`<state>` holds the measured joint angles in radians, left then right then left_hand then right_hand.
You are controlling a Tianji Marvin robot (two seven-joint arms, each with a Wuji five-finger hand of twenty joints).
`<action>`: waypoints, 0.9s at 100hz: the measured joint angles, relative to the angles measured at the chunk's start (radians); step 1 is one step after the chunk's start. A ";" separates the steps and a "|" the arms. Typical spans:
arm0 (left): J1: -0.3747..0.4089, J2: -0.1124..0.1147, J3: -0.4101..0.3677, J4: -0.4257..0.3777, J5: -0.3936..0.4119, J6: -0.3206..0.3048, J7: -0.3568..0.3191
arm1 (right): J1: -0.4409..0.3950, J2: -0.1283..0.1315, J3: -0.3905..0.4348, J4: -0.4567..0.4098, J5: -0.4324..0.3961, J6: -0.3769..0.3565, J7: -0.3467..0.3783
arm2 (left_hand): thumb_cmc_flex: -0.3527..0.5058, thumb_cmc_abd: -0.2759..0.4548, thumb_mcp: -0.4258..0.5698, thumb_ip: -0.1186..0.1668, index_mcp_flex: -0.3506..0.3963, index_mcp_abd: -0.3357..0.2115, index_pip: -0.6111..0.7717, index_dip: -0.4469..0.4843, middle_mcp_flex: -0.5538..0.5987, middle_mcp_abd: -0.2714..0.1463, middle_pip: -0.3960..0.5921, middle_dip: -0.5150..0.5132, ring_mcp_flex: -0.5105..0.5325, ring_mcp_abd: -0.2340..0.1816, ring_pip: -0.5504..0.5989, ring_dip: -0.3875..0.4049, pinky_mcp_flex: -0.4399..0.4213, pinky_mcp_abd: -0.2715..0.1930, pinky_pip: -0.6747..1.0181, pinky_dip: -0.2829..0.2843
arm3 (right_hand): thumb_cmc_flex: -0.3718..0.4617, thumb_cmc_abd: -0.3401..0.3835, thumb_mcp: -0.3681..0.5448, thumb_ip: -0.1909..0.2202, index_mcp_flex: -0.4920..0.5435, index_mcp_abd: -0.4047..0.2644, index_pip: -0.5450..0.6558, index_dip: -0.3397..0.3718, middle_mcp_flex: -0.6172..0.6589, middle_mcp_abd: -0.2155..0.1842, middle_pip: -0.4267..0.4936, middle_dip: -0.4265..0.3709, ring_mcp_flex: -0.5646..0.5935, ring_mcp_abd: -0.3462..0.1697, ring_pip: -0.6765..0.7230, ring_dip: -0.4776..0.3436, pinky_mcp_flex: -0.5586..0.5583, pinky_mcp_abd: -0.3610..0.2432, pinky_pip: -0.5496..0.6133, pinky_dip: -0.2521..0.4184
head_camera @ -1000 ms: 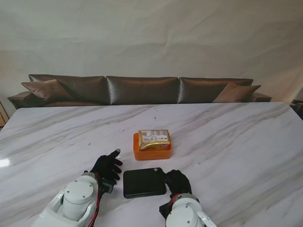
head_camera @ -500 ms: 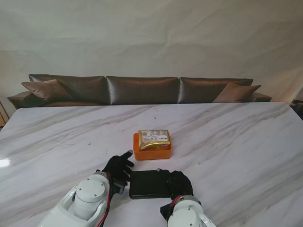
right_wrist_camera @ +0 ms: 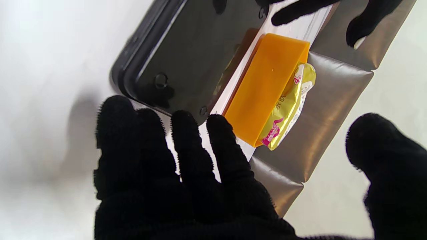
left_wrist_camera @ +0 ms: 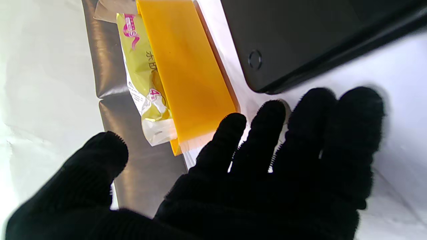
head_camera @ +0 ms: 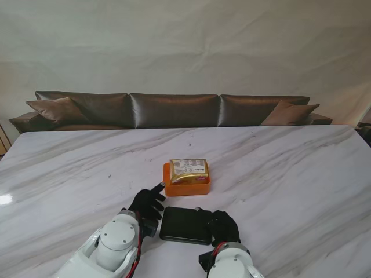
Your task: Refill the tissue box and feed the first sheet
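Stand view, orange tray (head_camera: 186, 187), tissue pack (head_camera: 189, 169) inside

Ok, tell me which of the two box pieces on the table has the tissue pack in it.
The orange tray, farther from me, holds the gold tissue pack sticking out of its top. The flat black piece between the hands carries nothing.

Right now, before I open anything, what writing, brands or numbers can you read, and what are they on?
"4": pink numeral on the yellow tissue pack lying in the orange box, seen in both wrist views.
Pink looping logo at one end of the pack: not legible as a word.
Small characters beside it, probably Chinese: too blurred to read.
Black lid: no writing, only small round marks.
Stand view: pack print too small to read.
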<state>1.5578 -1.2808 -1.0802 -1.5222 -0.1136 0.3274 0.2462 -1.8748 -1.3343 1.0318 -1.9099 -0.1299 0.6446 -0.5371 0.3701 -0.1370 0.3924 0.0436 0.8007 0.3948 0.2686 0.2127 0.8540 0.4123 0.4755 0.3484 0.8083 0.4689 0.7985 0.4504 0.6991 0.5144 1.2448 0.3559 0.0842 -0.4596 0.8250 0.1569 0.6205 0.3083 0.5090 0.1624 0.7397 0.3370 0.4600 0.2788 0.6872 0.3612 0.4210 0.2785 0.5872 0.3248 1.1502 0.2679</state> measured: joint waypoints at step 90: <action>0.043 0.019 -0.050 -0.016 -0.055 -0.047 -0.023 | 0.051 -0.061 0.199 0.001 0.374 0.228 0.061 | 0.024 0.011 -0.025 0.009 0.001 0.002 0.014 -0.008 0.002 -0.005 0.000 0.000 0.016 -0.019 -0.038 -0.019 0.043 -0.017 -0.007 0.019 | 0.011 0.001 0.000 0.000 -0.014 0.101 -0.077 -0.051 -0.010 0.065 0.071 0.012 0.118 -0.021 0.089 0.030 0.161 -0.013 -0.011 -0.100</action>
<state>1.6012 -1.2622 -1.1300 -1.5385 -0.1688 0.2803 0.2228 -1.8235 -1.3952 1.2304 -1.9086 0.2440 0.8729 -0.4761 0.3944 -0.1256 0.3670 0.0528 0.8021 0.3964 0.2823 0.2043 0.8557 0.4077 0.4760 0.3484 0.8240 0.4496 0.7605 0.4313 0.7419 0.4969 1.2378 0.3753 0.0951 -0.4587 0.8253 0.1569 0.6060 0.4090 0.4323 0.1114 0.7299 0.4025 0.5307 0.2904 0.8051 0.3403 0.5098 0.3086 0.7482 0.3114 1.1394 0.1683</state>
